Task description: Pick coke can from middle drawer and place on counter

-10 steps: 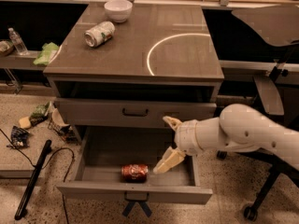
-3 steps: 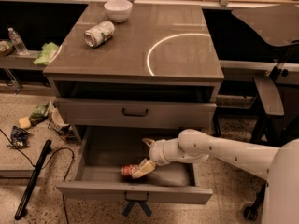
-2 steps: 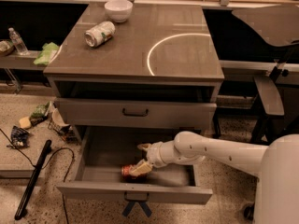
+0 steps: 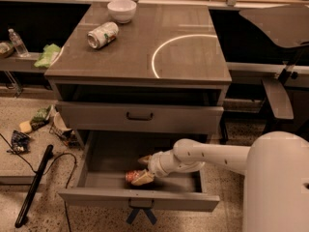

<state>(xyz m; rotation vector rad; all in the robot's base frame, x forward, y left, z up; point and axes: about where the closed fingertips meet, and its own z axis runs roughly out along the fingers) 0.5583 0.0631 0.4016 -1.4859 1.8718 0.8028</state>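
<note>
Counter (image 4: 193, 57) carries a white bowl (image 4: 121, 9) at the back and a white-silver can (image 4: 102, 35) on its side. The pulled-out drawer (image 4: 140, 199) below holds the coke can (image 4: 131, 177), lying near the front wall. Gripper (image 4: 143, 168) is inside that drawer, fingers spread and unclenched, lower finger (image 4: 145, 178) against the can's right end.

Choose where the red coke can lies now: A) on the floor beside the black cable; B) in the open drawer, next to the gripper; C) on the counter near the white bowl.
B: the coke can lies inside the pulled-out drawer, with the gripper right beside it.
</note>
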